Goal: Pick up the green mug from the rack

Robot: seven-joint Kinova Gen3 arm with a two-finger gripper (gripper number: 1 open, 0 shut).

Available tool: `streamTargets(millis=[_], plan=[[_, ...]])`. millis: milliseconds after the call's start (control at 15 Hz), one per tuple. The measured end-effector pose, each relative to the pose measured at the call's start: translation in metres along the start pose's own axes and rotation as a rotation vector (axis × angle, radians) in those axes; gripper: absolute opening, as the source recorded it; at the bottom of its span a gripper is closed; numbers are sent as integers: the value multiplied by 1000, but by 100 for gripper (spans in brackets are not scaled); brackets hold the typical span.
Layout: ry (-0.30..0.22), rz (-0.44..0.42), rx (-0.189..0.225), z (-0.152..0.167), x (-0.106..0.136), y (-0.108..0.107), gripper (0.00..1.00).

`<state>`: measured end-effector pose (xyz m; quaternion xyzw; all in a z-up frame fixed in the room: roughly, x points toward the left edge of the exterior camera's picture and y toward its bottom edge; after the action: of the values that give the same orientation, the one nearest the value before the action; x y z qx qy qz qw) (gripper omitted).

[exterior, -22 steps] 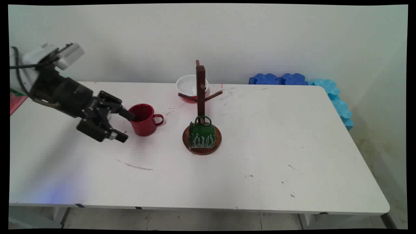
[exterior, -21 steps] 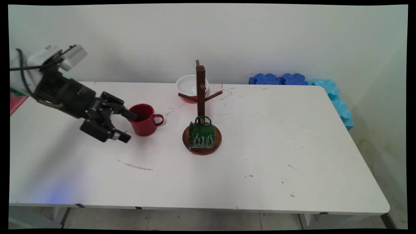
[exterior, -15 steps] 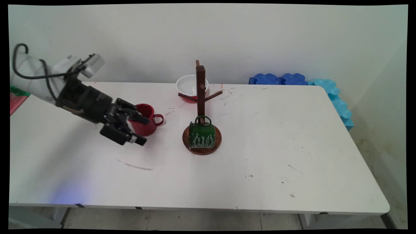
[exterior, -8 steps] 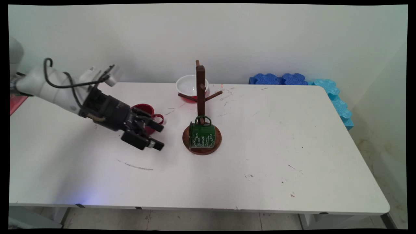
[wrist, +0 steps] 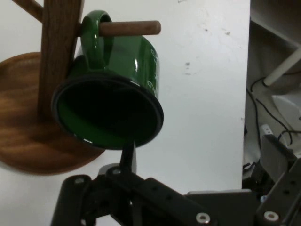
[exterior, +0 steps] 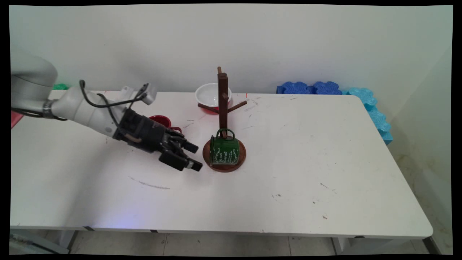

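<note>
Your hand (exterior: 195, 157) is open and empty, its two fingers spread one above the other, well above the table (exterior: 306, 151) just left of the wooden mug tree (exterior: 222, 97) and pointing at it. The nearest thing is the green mug (exterior: 224, 150), which hangs by its handle from a low peg (wrist: 129, 28) on the tree's near side, mouth tipped toward the hand and its body down close to the tree's round base (exterior: 242, 159). The fingertips are close to the mug but not touching it. In the hand view the mug's dark mouth sits left of centre, so you are not squared up on it. If you go in closer, I would judge the main care to be slowness: the mug hangs loosely on one peg, so a knock to its rim would likely swing it or shift the whole tree. The post stands tight behind the handle, with little room there. A red mug (exterior: 160, 121) stands left of the tree, mostly hidden behind the wrist; keep the forearm off it. A white bowl (exterior: 207, 94) sits just behind the tree. The table is white, scuffed and pencil-marked, and looks smooth enough for the base to slide. Right of the tree, at the far edge, blue foam pieces (exterior: 312, 87) line a plain pale wall (exterior: 288, 43)
</note>
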<state>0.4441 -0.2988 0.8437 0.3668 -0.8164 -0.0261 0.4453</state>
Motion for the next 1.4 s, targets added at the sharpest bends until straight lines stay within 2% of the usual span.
streamTargets(millis=[867,1400], plan=[[30,-60,18,53,5,-7,100],[27,-72,20,65,6,-8,100]])
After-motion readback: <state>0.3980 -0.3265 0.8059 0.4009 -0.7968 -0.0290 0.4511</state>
